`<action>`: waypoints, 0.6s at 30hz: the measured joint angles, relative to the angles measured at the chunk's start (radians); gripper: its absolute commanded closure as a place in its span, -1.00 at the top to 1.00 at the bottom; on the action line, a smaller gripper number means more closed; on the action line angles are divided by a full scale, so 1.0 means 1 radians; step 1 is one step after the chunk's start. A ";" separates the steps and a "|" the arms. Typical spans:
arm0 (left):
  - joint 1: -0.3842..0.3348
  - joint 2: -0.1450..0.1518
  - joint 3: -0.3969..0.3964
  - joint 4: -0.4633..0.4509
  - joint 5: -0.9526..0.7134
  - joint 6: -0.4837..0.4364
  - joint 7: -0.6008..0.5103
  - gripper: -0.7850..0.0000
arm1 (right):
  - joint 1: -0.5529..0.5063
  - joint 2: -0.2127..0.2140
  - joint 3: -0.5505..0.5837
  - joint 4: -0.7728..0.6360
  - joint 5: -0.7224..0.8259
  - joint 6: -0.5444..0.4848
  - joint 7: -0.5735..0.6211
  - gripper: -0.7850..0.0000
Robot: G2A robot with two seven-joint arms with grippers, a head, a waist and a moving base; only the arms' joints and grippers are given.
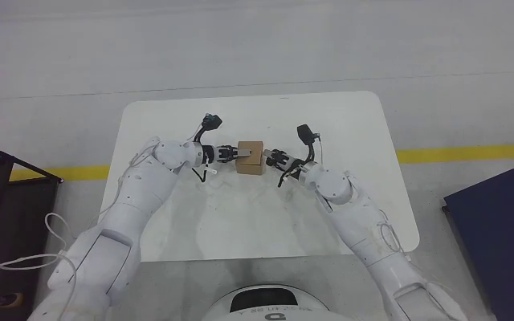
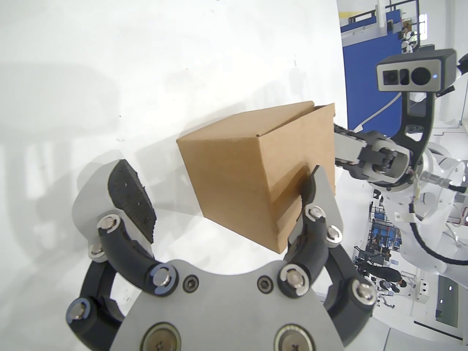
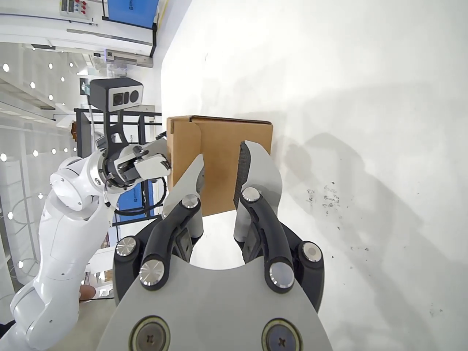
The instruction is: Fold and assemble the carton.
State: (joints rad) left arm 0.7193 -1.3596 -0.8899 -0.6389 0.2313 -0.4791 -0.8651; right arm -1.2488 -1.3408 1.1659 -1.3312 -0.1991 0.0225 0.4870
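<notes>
A small brown cardboard carton (image 1: 250,158) stands near the middle of a smooth white table (image 1: 337,120) with rounded corners. It is box-shaped, with matte, plain faces and crisp folded edges.

The left gripper (image 1: 227,152) meets the carton from one side. Its two metal fingers are spread wide, holding nothing. One finger carries a black, rough-textured pad (image 2: 133,199) and stands clear of the cardboard. The other finger (image 2: 321,191) touches a side face of the carton (image 2: 234,155), just beside a stepped seam where one layer of card overlaps another.

The right gripper (image 1: 273,156) meets the opposite side. From the right wrist, its fingers (image 3: 252,162) are parted by a narrow gap and clasp nothing, and the carton's (image 3: 226,129) flat face shows between them. A flap with a rounded corner lies flat along that face's edge. Whether the tips press on the card cannot be told.

On the grey floor beyond the table runs a yellow line (image 1: 458,152).
</notes>
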 measured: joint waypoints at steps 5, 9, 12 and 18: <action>0.000 -0.002 0.004 -0.005 0.003 0.002 0.003 1.00 | -0.016 0.005 0.008 -0.036 -0.004 -0.016 0.003 -0.29; 0.001 -0.003 0.007 -0.008 0.004 0.003 0.004 1.00 | -0.002 0.005 -0.015 -0.017 -0.036 0.019 0.039 -0.36; 0.002 -0.004 0.009 -0.010 0.004 0.003 0.005 1.00 | 0.014 0.003 -0.032 0.001 -0.055 0.047 0.048 -0.38; 0.003 -0.004 0.010 -0.010 0.003 0.005 0.007 1.00 | 0.013 0.004 -0.029 -0.010 -0.050 0.043 0.034 -0.18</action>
State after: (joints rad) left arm 0.7219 -1.3639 -0.8798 -0.6487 0.2344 -0.4745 -0.8583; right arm -1.2360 -1.3363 1.1373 -1.3407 -0.2492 0.0658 0.5210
